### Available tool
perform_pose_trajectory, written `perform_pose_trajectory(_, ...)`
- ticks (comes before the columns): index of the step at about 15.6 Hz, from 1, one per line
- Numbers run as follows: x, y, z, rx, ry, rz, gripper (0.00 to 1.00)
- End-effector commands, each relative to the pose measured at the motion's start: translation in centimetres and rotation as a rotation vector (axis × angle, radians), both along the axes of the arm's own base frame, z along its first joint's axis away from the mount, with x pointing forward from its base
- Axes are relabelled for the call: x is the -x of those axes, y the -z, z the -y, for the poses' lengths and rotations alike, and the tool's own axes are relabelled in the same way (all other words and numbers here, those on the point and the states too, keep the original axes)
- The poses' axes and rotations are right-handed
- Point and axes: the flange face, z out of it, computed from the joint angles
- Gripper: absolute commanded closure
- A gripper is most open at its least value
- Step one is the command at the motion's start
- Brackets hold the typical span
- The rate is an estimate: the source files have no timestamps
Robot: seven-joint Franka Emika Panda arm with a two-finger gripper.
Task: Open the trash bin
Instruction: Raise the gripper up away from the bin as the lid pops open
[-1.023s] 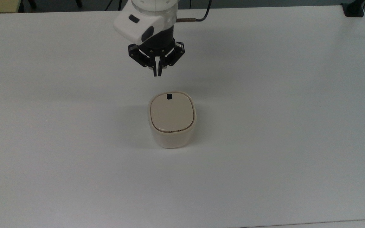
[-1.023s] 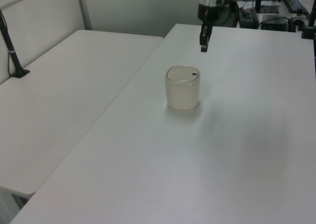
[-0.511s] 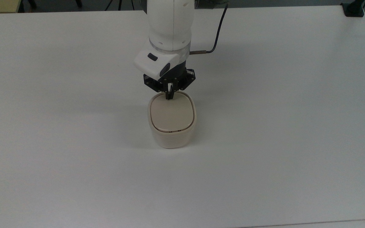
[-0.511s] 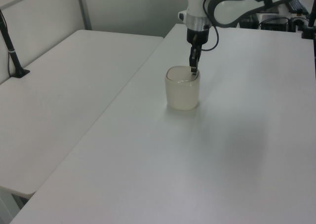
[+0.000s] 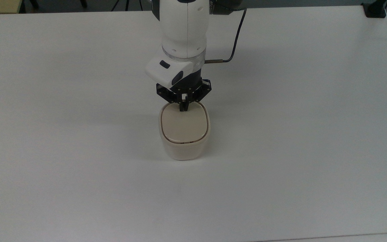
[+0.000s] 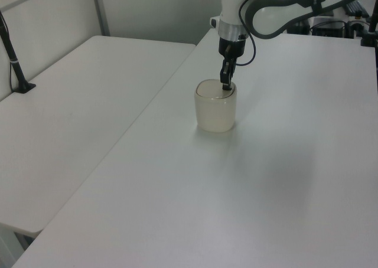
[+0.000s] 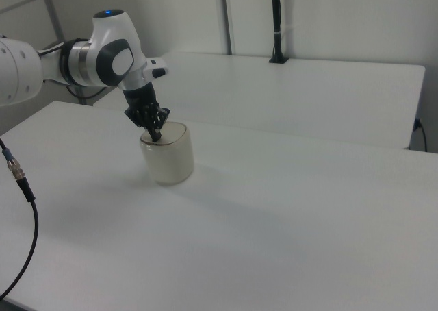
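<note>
Trash bin upright, lid flat.

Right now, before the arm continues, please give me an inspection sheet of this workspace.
Surface: white table, bare apart from the bin.
Job's things: trash bin upright, lid flat and closed.
Clutter: nothing seen.
Grippers: gripper with fingers together, tips on the lid at its far edge in the top view.
Cables: black cable from the wrist; another black cable at the right view's left.
Surroundings: second white table beside; black post on a further table.
</note>
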Motion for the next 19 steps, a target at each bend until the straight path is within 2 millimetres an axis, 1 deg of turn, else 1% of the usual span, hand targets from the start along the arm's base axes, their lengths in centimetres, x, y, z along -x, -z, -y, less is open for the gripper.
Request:
perform_pose_trajectory(1,2.0,-4.1,1.8,-0.01,0.029,-0.035,0.88)
perform_pose_trajectory(4,4.3,-7.4,3.2,0.009,0.011,-0.084,0.87)
perform_pose_trajectory(9,8.4,-13.2,7.8,0.025,0.047,-0.119,0.86)
perform_pose_trajectory(11,9.7,-14.6,9.0,0.037,0.056,-0.135,0.83)
perform_pose_trajectory(13,10.9,-15.2,9.8,0.051,0.058,-0.148,0.79)
perform_pose_trajectory(14,11.4,-15.3,10.0,0.061,0.059,-0.147,0.73)
perform_pose_trajectory(15,11.6,-15.5,10.1,0.062,0.06,-0.146,0.62)
perform_pose_trajectory(16,11.7,-15.7,10.2,0.062,0.062,-0.144,0.41)
perform_pose_trajectory(17,11.8,-15.7,10.5,0.063,0.067,-0.149,0.0)
perform_pose_trajectory(19,11.8,-15.7,10.6,0.063,0.07,-0.149,0.0)
